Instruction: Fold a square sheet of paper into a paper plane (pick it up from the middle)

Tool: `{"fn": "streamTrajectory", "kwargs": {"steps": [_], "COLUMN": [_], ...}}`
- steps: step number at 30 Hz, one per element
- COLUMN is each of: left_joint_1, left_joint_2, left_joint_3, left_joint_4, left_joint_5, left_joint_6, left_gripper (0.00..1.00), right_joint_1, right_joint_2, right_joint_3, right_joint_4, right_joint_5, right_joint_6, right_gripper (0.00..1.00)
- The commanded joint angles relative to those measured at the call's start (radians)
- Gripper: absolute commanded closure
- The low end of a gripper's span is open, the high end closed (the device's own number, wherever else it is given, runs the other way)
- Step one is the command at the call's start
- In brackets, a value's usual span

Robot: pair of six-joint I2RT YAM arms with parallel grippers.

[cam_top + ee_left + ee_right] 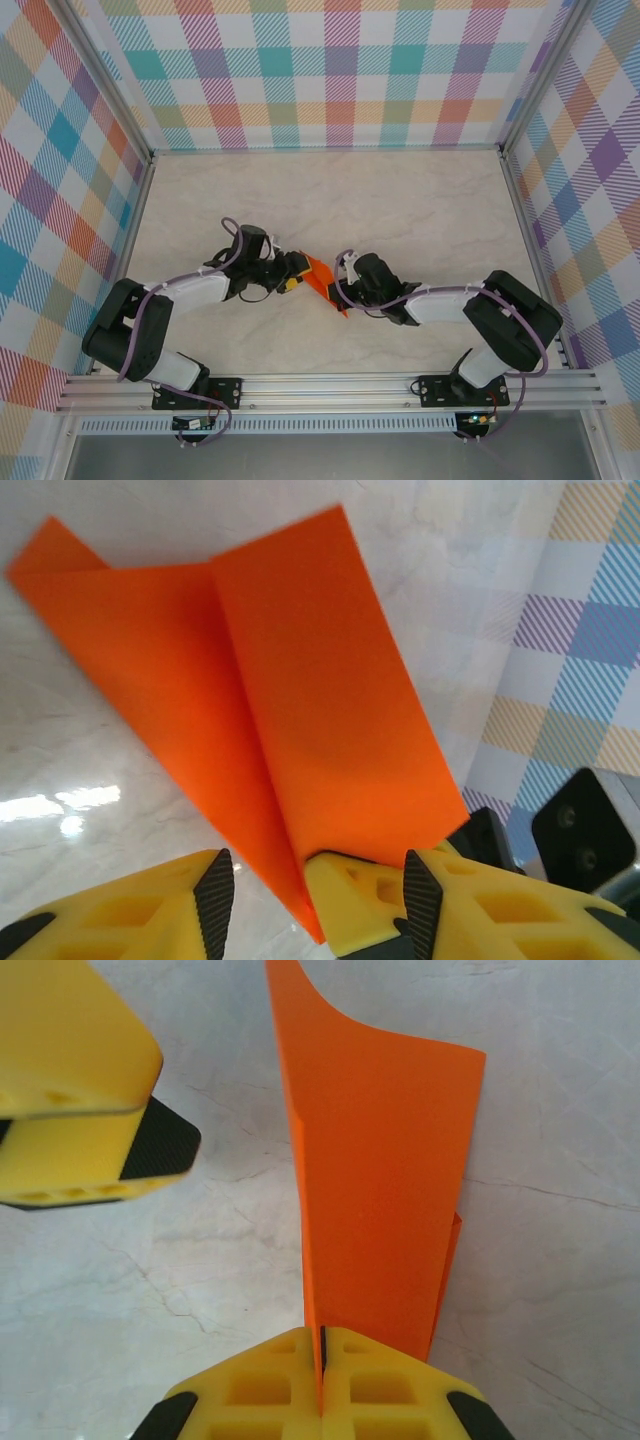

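The square sheet of paper is folded into a narrow, pointed orange paper plane (322, 280) and is held above the table between the two arms. My right gripper (322, 1385) is shut on its lower folded edge, and the creased wing (380, 1190) rises upright from the fingertips. My left gripper (315, 905) is open. Its two yellow fingers (190, 910) stand apart on either side of the plane's (300, 710) lower edge and of the right gripper's tips, without pinching the paper. One left finger (85, 1090) shows at the upper left of the right wrist view.
The marble-patterned tabletop (400, 200) stretches behind and beside the grippers. Checkered walls (330, 70) enclose it at the back and both sides. An aluminium rail (330, 385) with both arm bases runs along the near edge.
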Motion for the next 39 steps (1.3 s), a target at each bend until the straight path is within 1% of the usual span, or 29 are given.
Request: {"fn": "streamTrajectory", "kwargs": {"steps": [1,8,22,25,33,36,39], "left_joint_1": [-0.027,-0.039,-0.052,-0.053,-0.053,-0.053,-0.054], "left_joint_2": [0.006,0.03,0.091,0.096,0.108,0.118,0.125], "left_joint_3": [-0.015,-0.038,-0.047,-0.05,-0.053,-0.053,-0.054], "left_joint_4": [0.12,0.136,0.185,0.189,0.195,0.191,0.192], "left_joint_5": [0.025,0.013,0.027,0.029,0.028,0.025,0.022], "left_joint_6": [-0.018,-0.013,-0.008,-0.008,-0.004,-0.001,0.0], "left_gripper": [0.52,0.57,0.62,0.62,0.64,0.66,0.67], "right_joint_1": [-0.017,-0.03,-0.043,-0.043,-0.044,-0.044,-0.044], "right_joint_2": [0.03,0.088,0.163,0.174,0.185,0.176,0.161], "right_joint_3": [0.022,0.056,0.107,0.118,0.143,0.148,0.156], "right_joint_4": [0.037,0.053,0.009,-0.011,-0.059,-0.077,-0.097], "right_joint_5": [-0.103,-0.187,-0.251,-0.266,-0.284,-0.286,-0.292], "right_joint_6": [0.073,0.123,0.141,0.141,0.13,0.123,0.111], "right_gripper": [0.98,0.99,0.98,0.95,0.83,0.76,0.74]}}
